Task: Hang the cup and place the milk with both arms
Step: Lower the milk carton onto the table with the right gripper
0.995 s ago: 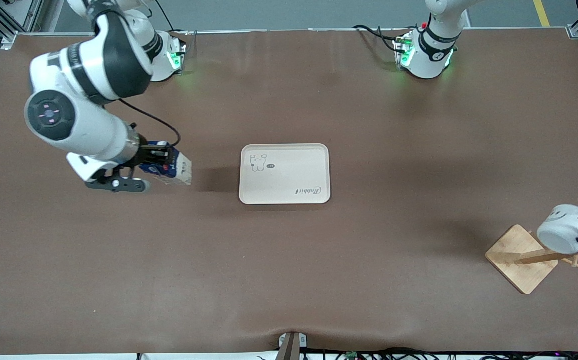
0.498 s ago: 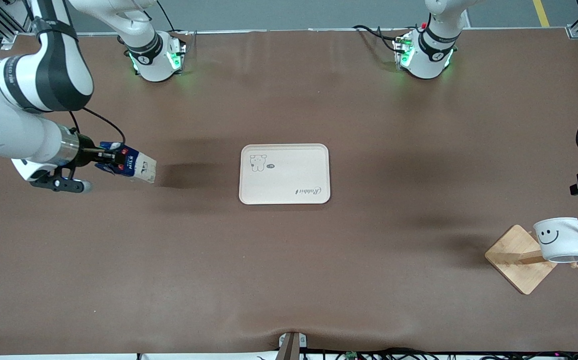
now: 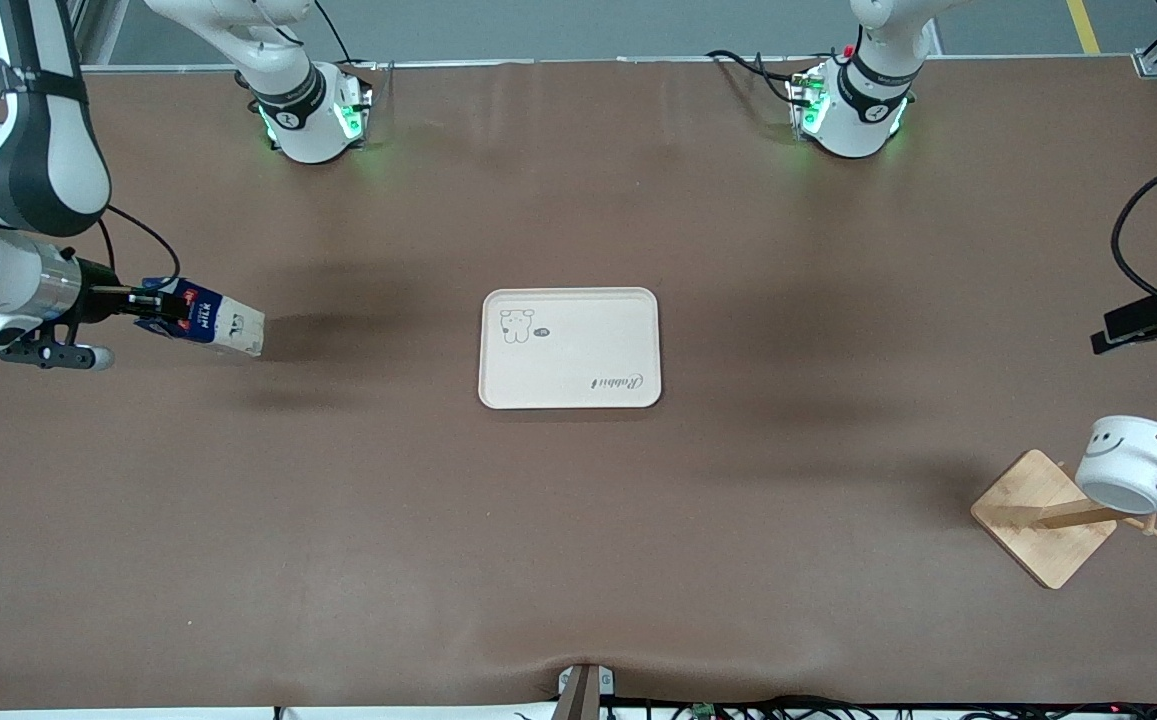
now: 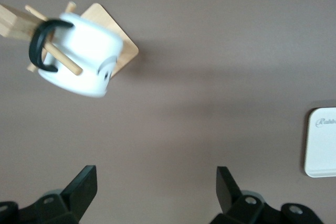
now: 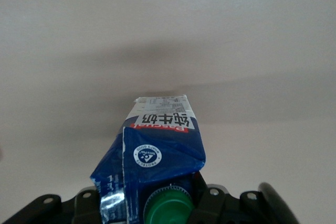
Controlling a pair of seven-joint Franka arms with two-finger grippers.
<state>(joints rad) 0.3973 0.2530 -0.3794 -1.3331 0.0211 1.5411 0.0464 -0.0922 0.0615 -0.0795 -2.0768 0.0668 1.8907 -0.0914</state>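
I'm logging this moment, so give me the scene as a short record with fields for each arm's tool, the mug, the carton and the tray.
left tool: open, empty, above the table near the rack
right tool: shut on the dark blue milk carton, in the air
white smiley mug: hung by its black handle on the wooden rack
cream rectangular tray: mid-table, nothing on it

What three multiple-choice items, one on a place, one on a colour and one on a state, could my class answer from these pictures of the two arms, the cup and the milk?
1. Where is the cup?
A. on the tray
B. hanging on the wooden rack
C. in the left gripper

2. What colour is the milk carton's cap?
A. green
B. red
C. white

3. How is the left gripper?
A. shut on the cup
B. shut on the milk
C. open and holding nothing

Answers: 1 B, its black handle hooks a peg of the wooden rack. 2 A, the right wrist view shows it green. 3 C, its fingers stand apart with only table between them.
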